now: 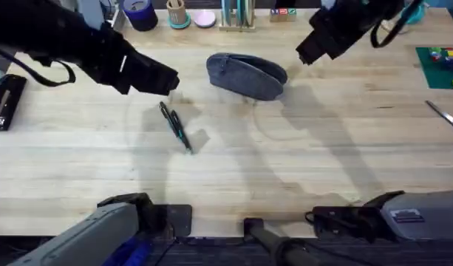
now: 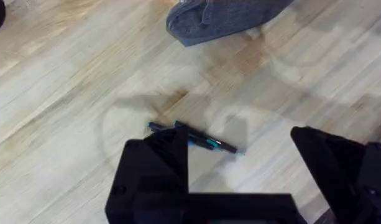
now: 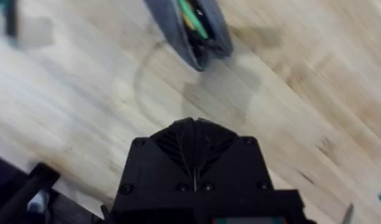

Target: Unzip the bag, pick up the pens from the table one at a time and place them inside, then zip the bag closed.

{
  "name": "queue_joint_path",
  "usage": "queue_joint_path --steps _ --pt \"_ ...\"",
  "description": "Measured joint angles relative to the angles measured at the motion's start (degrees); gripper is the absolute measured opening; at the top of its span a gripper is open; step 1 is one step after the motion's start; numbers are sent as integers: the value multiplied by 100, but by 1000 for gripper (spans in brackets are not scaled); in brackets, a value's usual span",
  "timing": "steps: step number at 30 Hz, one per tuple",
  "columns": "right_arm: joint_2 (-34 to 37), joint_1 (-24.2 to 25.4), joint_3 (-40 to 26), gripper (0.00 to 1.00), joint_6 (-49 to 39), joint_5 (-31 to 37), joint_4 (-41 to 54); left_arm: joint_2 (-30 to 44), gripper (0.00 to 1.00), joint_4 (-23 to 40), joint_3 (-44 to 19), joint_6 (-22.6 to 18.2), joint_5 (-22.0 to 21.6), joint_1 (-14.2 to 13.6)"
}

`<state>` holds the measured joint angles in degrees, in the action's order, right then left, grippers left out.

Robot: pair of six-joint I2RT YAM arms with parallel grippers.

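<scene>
While pens [image 1: 176,127] lie on the table [image 1: 300,162], the bag [image 1: 246,75] rests nearby.

No readable text, labels, brands or numbers on any item except letters on the small blocks at the back; nothing else legible on table [image 1: 300,162].

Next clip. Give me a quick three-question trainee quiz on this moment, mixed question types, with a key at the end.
1. True or false: the pens lie on the table, outside the bag.
2. Multiple choice: the left end effector is A) open above the pens, B) shut on the bag, C) shut on the scissors.
3. Short answer: in the right wrist view, is the bag's mouth open or zipped, and what shows in it?

Key
1. True; the pens lie together, apart from the bag.
2. A.
3. Open; green and yellow items show inside. The right end effector, fingers together, hangs above the table short of the bag.
</scene>
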<state>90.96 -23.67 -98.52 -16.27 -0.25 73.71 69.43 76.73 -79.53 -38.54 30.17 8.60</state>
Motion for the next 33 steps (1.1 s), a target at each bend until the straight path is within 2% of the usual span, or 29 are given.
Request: queue_joint_path --steps 5,11,33 --pt "0 310 0 29 -659 -689 -25 0 995 0 0 0 0 0" --pt "52 427 -2 30 -1147 -963 -37 0 995 0 0 0 0 0" --pt "1552 425 -11 30 -1725 -1052 -944 2 995 0 0 0 0 0"
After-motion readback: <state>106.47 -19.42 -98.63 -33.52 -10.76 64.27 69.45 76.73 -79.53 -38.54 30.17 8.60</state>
